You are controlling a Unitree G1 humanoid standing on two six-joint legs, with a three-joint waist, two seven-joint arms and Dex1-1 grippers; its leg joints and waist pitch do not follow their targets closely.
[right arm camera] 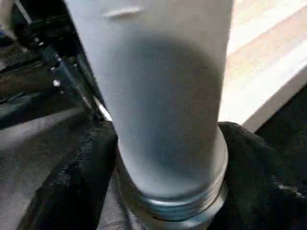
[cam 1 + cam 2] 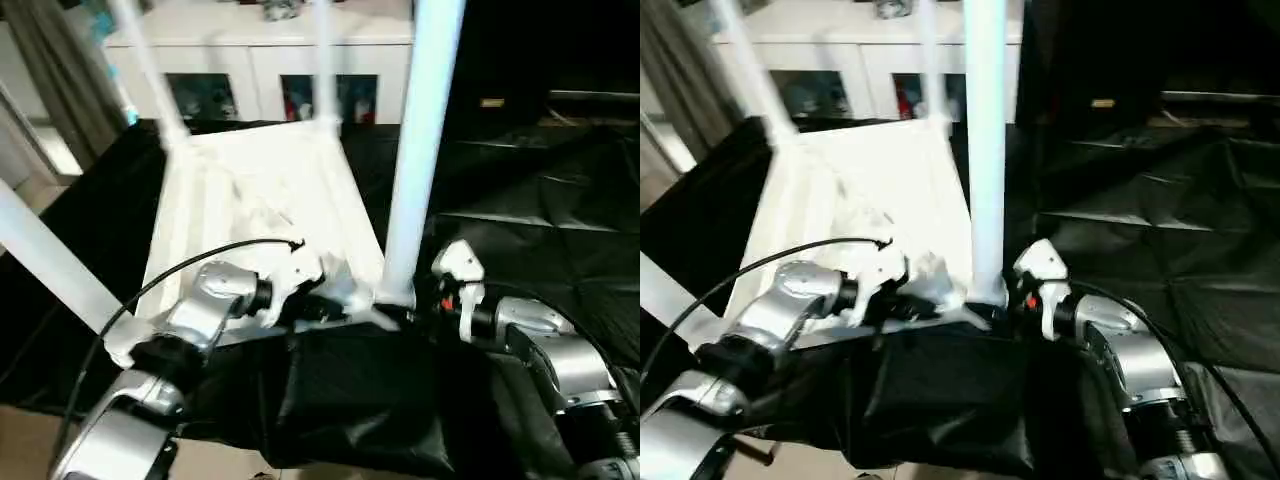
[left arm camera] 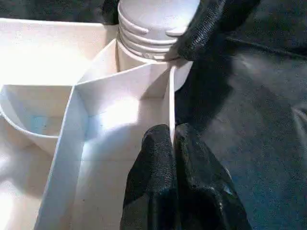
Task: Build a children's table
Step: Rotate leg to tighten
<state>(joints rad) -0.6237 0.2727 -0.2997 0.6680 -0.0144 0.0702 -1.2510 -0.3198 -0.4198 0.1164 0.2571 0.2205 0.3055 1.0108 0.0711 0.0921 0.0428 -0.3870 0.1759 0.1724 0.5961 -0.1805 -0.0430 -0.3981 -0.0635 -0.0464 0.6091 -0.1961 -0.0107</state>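
The left gripper point(image 3: 171, 143) is pinched nearly shut on a thin rim wall of the children's table point(image 2: 262, 190), which lies upside down on the black cloth point(image 2: 520, 215). The right gripper point(image 1: 163, 158) closes around the base of the near leg point(image 2: 420, 150) (its threaded end at the corner socket point(image 3: 151, 28)), fingers point(image 1: 72, 177) pressed on both sides.
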